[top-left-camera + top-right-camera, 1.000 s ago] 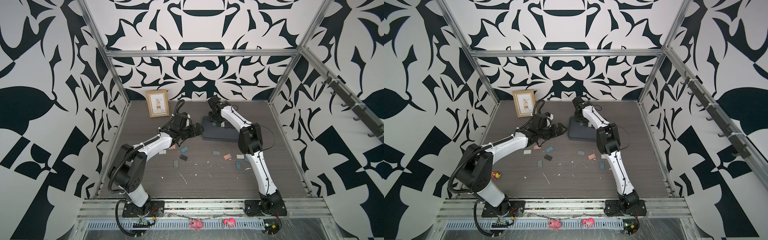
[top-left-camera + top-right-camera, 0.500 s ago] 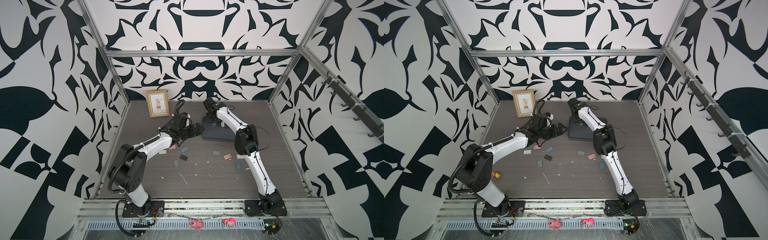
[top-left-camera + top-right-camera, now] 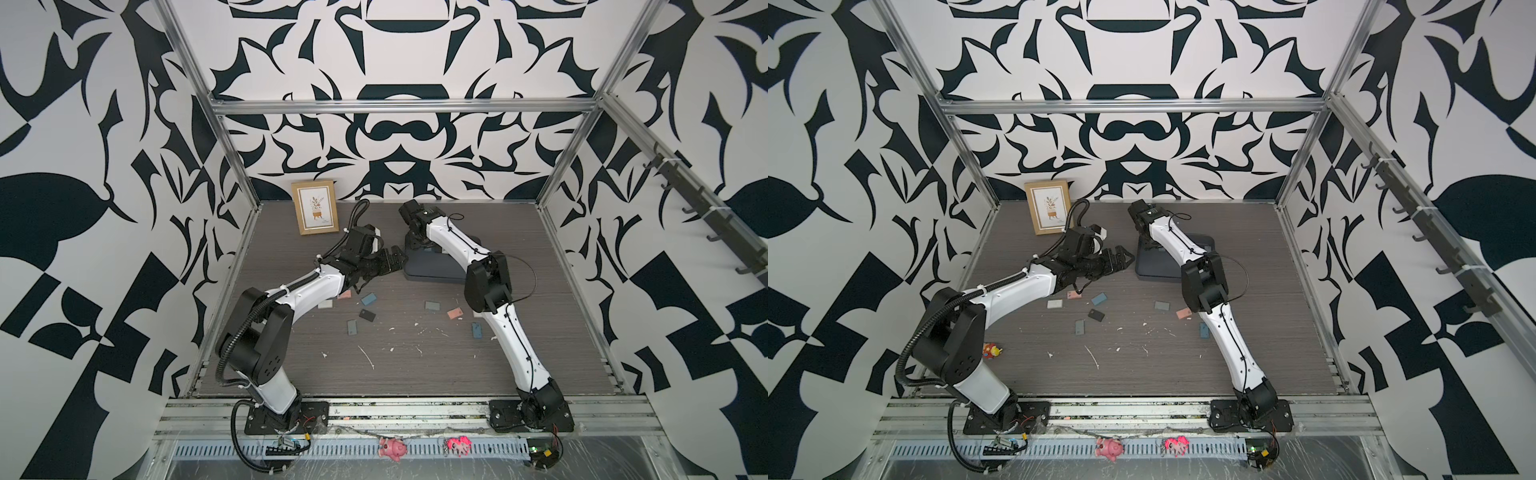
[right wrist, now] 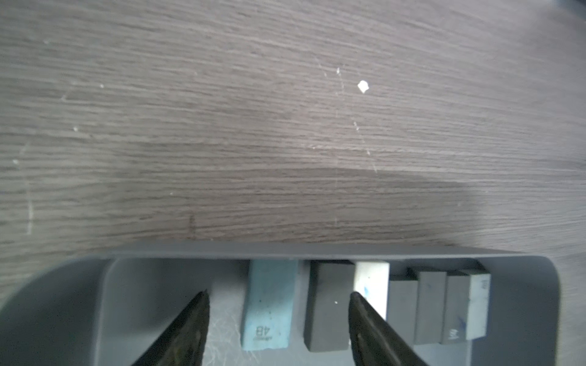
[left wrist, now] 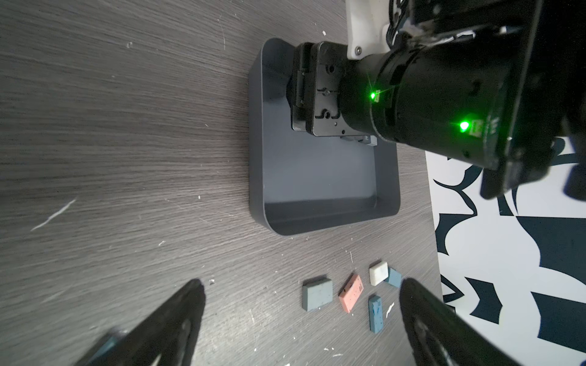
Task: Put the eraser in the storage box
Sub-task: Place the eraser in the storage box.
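Note:
The storage box (image 3: 432,272) (image 3: 1156,272) is a dark slate tray at the back middle of the table. My right gripper (image 4: 279,294) hangs inside it, open. A light blue eraser (image 4: 269,304) marked 4B and a dark grey eraser (image 4: 328,307) lie loose on the box floor between its fingers. Beside them stand a white eraser (image 4: 372,282) and several grey ones. My left gripper (image 5: 302,283) (image 3: 392,259) is open and empty, just left of the box (image 5: 317,177). Loose erasers lie ahead of it: grey-blue (image 5: 317,296), pink (image 5: 351,293), white (image 5: 378,273), blue (image 5: 376,313).
A wooden picture frame (image 3: 314,208) leans on the back wall at the left. Several more erasers, such as a pink one (image 3: 455,313) and a black one (image 3: 367,316), and white crumbs (image 3: 368,357) lie mid-table. A small toy (image 3: 992,350) sits by the left arm's base.
My right wrist has shifted a little to the left over the storage box and its jaws have spread apart. The left arm has stayed where it was.

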Motion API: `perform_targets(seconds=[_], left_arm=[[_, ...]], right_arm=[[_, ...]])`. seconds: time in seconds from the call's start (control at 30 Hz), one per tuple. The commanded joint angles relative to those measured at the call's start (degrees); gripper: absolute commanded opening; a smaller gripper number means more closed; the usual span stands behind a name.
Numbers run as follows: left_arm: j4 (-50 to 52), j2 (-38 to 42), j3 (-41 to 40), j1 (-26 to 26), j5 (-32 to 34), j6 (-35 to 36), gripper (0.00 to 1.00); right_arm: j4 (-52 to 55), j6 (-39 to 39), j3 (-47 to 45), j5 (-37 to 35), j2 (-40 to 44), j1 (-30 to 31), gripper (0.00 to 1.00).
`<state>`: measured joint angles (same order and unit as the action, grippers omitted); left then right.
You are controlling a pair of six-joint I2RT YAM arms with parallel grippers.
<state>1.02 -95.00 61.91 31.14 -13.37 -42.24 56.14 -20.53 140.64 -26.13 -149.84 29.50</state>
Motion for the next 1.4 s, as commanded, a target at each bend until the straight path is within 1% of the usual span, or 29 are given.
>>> perform_targets(seconds=[0.0, 0.5, 0.87, 1.37], left_arm=[[-1.2, -0.1, 1.3, -0.3, -0.8, -0.5, 0.99], [-1.3, -0.2, 1.1, -0.3, -1.4, -0.8, 0.99], [-1.2, 0.0, 1.2, -0.3, -1.5, -1.1, 0.99], [-1.5, -0.3, 1.3, -0.3, -1.6, -1.4, 0.99]], right_arm=[[1.7, 1.4, 2.6, -4.4, 0.3, 0.4, 0.73], [2.3, 1.5, 0.3, -8.9, 1.2, 0.1, 0.81], [0.8, 1.0, -4.1, -8.7, 3.5, -0.6, 0.83], [-0.4, 0.2, -6.3, -7.7, 5.4, -1.7, 0.84]])
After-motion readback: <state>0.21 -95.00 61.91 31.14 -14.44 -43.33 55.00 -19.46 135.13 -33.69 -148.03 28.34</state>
